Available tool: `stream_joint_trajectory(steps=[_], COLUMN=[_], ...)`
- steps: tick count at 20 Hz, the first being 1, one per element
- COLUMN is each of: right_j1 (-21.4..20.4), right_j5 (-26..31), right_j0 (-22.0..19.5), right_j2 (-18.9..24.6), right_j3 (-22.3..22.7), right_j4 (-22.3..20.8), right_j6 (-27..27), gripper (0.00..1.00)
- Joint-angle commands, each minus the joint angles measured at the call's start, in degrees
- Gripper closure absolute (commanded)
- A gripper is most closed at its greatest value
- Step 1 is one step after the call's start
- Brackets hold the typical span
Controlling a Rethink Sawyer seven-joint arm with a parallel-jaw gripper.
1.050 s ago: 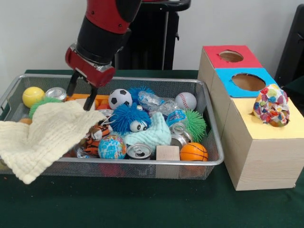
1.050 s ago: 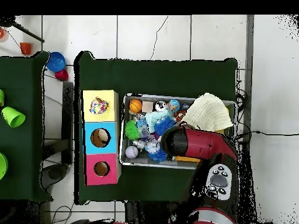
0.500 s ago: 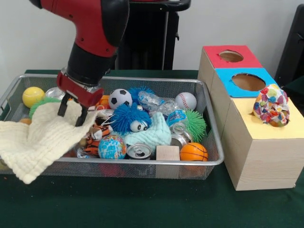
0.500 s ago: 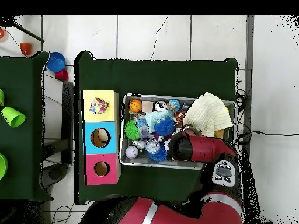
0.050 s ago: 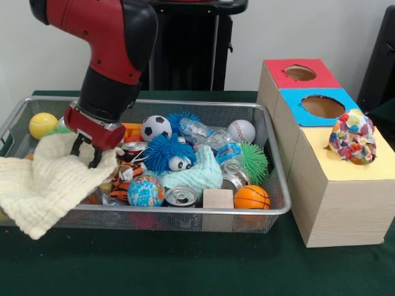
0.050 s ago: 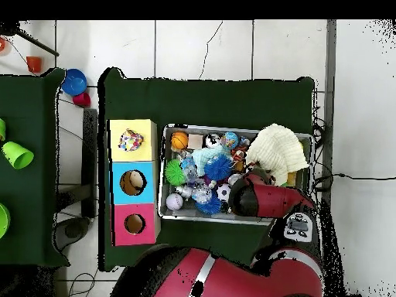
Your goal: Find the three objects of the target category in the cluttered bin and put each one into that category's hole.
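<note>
A wire bin [image 5: 271, 206] holds a jumble of things. Among them are a soccer ball [image 5: 155, 127], a baseball [image 5: 241, 131], a basketball [image 5: 251, 197], a globe ball [image 5: 145, 190], a yellow ball [image 5: 42, 124], a blue fuzzy toy [image 5: 166, 154], crushed cans [image 5: 181, 196] and a wooden block [image 5: 218, 198]. A cream cloth [image 5: 49, 185] drapes over the bin's left end. My gripper [image 5: 86, 154] is open, its fingertips [image 5: 95, 161] down on the cloth's top edge. In the overhead view the arm [image 6: 267, 197] hides the gripper, and the cloth [image 6: 277, 152] lies at the bin's right.
A wooden box [image 5: 333, 203] stands right of the bin, with a red-topped hole [image 5: 300, 73], a blue-topped hole [image 5: 322, 106] and a multicoloured ball [image 5: 352, 137] on the yellow top. A green spiky ball [image 5: 254, 161] lies at the bin's right end and a mint cloth [image 5: 200, 172] mid-bin. Green cups [image 6: 17, 155] sit on a side table.
The gripper has moved left and down from above the orange piece at the bin's back onto the cream cloth's edge. A can beside the tiger toy now shows.
</note>
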Motion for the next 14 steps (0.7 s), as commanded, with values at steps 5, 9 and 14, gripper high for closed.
stream_joint_trajectory(steps=[5, 9, 14], right_j1=[10.23, 6.74, -4.25], right_j5=[8.98, 14.54, 29.67], right_j0=[-1.07, -2.59, 5.84], right_j2=[9.12, 12.33, 6.99], right_j3=[-4.32, -2.14, 4.96], right_j4=[-0.34, 0.02, 5.36], right_j6=[-0.42, -2.28, 2.63], gripper=[1.00, 1.00, 1.00])
